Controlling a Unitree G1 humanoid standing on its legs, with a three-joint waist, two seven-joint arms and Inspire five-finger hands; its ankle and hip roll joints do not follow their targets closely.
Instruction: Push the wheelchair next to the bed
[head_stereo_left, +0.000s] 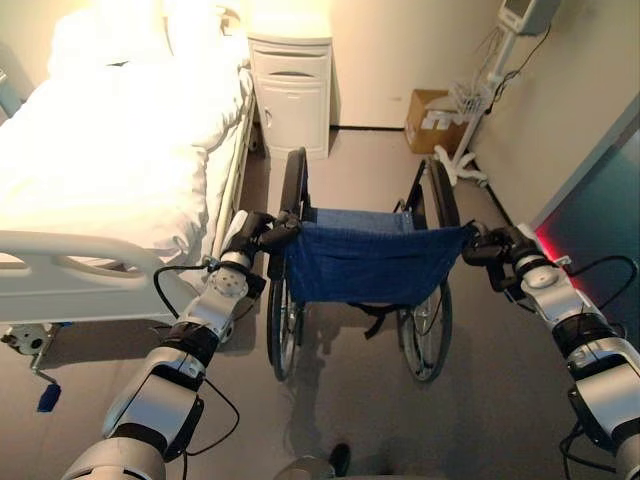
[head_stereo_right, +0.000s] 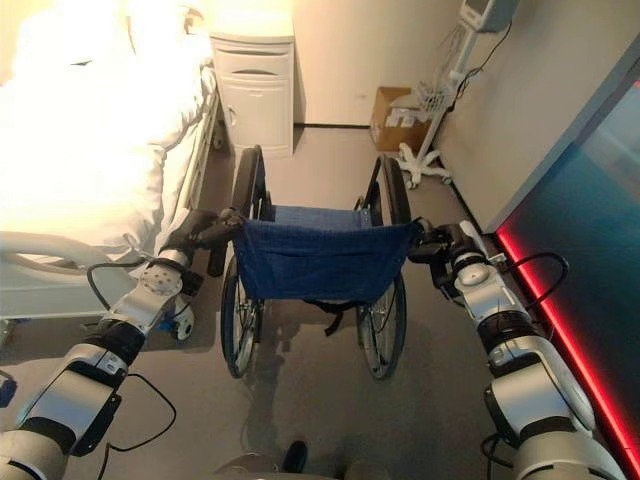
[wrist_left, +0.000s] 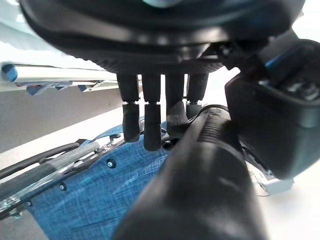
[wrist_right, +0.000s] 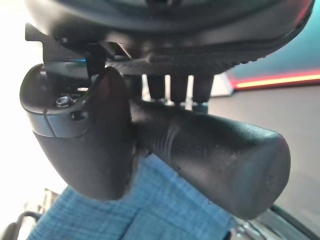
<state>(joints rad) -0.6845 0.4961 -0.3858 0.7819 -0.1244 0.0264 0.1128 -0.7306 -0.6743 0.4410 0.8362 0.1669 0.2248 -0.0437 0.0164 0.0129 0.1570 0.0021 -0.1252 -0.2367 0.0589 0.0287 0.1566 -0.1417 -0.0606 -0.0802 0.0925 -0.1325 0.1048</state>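
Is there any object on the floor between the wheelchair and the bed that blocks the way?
Nothing visible blocks it. The blue-seated black wheelchair stands just right of the white hospital bed, with bare grey floor ahead. Both hands already grip its handles.

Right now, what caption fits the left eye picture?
Both hands, left hand and right hand, grip the wheelchair handles beside the bed.
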